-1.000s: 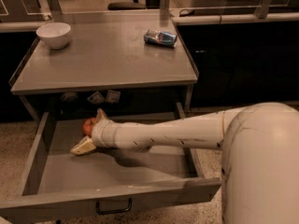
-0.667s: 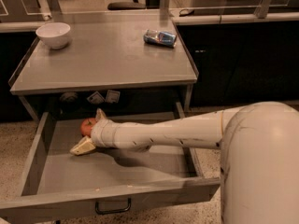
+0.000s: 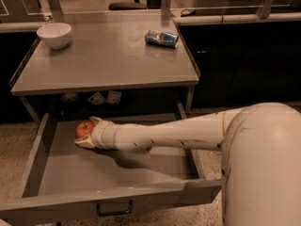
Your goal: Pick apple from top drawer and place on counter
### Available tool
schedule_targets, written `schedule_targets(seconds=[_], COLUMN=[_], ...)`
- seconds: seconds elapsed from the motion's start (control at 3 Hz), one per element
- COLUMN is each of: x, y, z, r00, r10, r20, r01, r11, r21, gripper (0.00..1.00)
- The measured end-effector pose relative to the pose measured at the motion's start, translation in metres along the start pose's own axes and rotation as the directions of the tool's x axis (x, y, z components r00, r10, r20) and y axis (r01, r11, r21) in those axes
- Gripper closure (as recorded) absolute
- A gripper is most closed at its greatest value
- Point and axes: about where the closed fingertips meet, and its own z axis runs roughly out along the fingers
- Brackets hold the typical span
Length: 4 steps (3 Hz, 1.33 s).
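We see the robot's pale arm (image 3: 164,133) stretched low across the open top drawer (image 3: 155,199), its gripper (image 3: 88,132) at the far left corner, right at the apple (image 3: 83,127). The two fingers (image 3: 84,142) stand apart, one just behind the fruit and one just in front, so the apple sits between them. We see no squeeze on it and read the gripper as open around the apple, with nothing held. The apple rests on the drawer floor near the left wall, red-orange against the grey metal and not lifted. Above, the counter (image 3: 108,55) carries a white bowl (image 3: 54,34) at its back left corner and a small blue and silver packet (image 3: 161,38) towards the back right, with bare surface across the middle and front. The drawer is pulled well out, its black handle (image 3: 114,208) facing us at the bottom edge. As we judge it, the task is at its early middle. The drawer is open and the gripper is lined up on the fruit, while the grasp itself looks unfinished. Closing on the apple, raising it past the counter's front lip and setting it down on the bare metal all remain to be done.
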Motion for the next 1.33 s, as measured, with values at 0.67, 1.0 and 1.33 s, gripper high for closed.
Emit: schedule_targets(seconds=[0.67, 1.0, 1.33], x=[-0.001, -0.019, -0.053], y=[-0.005, -0.056, -0.090], z=[-0.009, -0.063, -0.134], r00=[1.000, 0.999, 0.990], r10=[0.005, -0.035, -0.113], r20=[-0.006, -0.026, -0.085], r01=[-0.005, 0.034, 0.111], r11=[0.9991, 0.9988, 0.9933], r21=[-0.042, -0.035, -0.031], gripper=[0.89, 1.00, 1.00])
